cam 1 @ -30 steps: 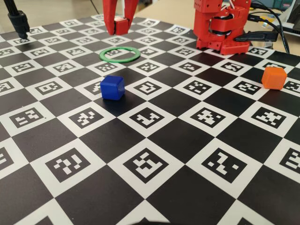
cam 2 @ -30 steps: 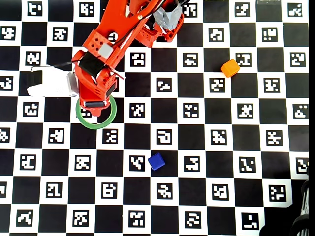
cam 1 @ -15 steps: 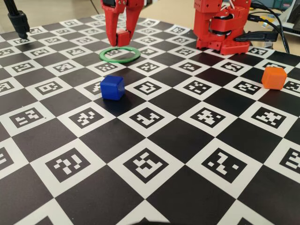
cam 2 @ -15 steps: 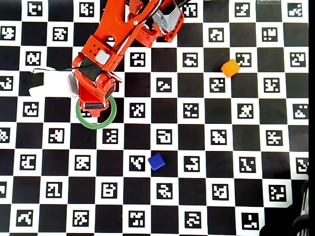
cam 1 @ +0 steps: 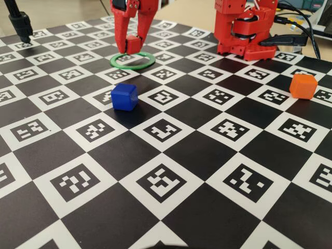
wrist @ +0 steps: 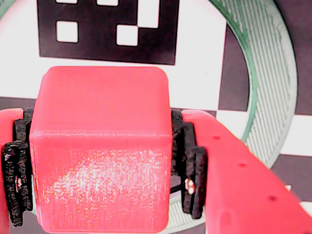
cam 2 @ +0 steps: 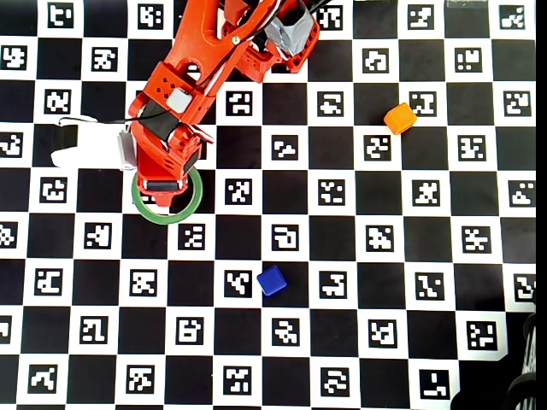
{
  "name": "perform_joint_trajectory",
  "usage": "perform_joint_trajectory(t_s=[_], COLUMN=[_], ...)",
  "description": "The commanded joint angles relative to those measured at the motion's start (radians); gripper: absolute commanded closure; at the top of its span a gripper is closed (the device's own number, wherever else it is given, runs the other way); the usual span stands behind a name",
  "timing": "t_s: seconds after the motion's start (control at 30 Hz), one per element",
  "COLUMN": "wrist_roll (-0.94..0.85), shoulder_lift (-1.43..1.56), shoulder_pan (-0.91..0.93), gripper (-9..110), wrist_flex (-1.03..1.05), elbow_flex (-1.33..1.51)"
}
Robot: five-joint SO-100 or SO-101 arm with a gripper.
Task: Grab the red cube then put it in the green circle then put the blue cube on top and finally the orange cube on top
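While my fingers [wrist: 100,195] are clenched on the red cube [wrist: 100,146], the wrist view shows black ribbed pads pressed against both of its side faces, with no gap on either side. Seen from the fixed view, the red cube [cam 1: 133,44] sits between the two red finger tips directly over the green circle [cam 1: 132,60], at the ring's far side; whether its underside touches the tabletop [cam 1: 171,155] I cannot tell from this angle. The overhead view places my fingers [cam 2: 162,190] above the ring's open middle, with the green circle [cam 2: 193,205] showing around them on the near and right sides, and the cube itself is hidden there beneath my arm. The wrist view confirms part of the green ring [wrist: 273,78] curving past the cube on the right, over a white square with a black marker. The blue cube [cam 1: 124,96] rests flat on the checkered tabletop, well apart from the ring and nearer the fixed camera; the overhead view shows it [cam 2: 272,280] on a black square below and right of the ring. The orange cube [cam 1: 303,85] stands alone far to the right in the fixed view, and upper right in the overhead view [cam 2: 399,118]. My red base [cam 1: 244,28] stands at the back of the board.
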Motion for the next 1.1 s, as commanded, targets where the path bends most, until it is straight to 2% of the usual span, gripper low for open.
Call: perform_joint_trajectory(t_s=[0.0, 1.07], wrist_roll=[0.008, 0.037], shoulder_lift=[0.002, -0.003], shoulder_pan=[-0.005, -0.031], gripper=[95, 95], wrist_flex=[-0.020, -0.041], elbow_flex=[-0.012, 0.006])
